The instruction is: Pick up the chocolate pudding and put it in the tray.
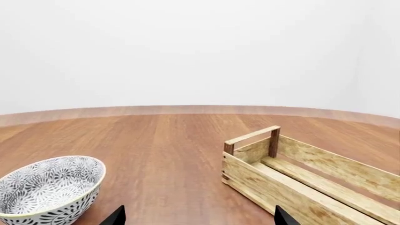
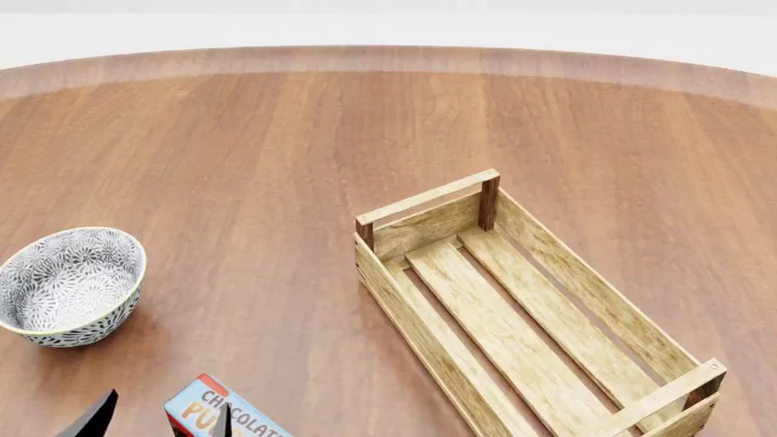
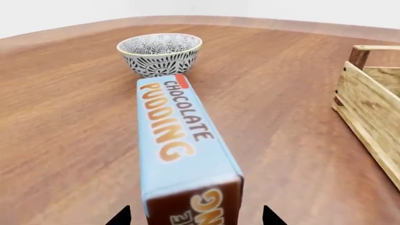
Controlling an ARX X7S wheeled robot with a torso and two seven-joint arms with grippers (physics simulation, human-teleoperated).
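A: Start with the left wrist view. What shows?

B: Two dark fingertips of the left end effector (image 1: pixel 196 218) at the lower edge, set wide apart with nothing between them. Beyond them on the brown desk (image 1: pixel 168 140) stand the patterned bowl (image 1: pixel 50 190) and the far end of the tray (image 1: pixel 300 176), with its raised bar handle. The tray looks empty in the part I can see.

A: And the head view?

B: The tray (image 2: pixel 534 314) lies to the right, running from far-left to near-right, and its slats are bare. The bowl (image 2: pixel 67 284) sits at the left. The chocolate pudding (image 2: pixel 218 411) is at the near-left edge, cut off by the frame, well apart from the tray. Dark fingertips show beside the carton there, but I cannot tell from this view whose they are.

A: The right wrist view?

B: The chocolate pudding (image 3: pixel 181 154) fills the middle, its light-blue lettered side up, pointing toward the bowl (image 3: pixel 160 52). The fingertips of the right end effector (image 3: pixel 195 218) stand one on each side of the carton's near end. Whether they are pressing on it or only straddling it, I cannot tell. The carton seems to rest on the desk.

A: So, progress?

B: Early, I judge. The end effector is lined up on the carton; the grasp, lift, carry to the right and release into the tray (image 3: pixel 375 122) remain.
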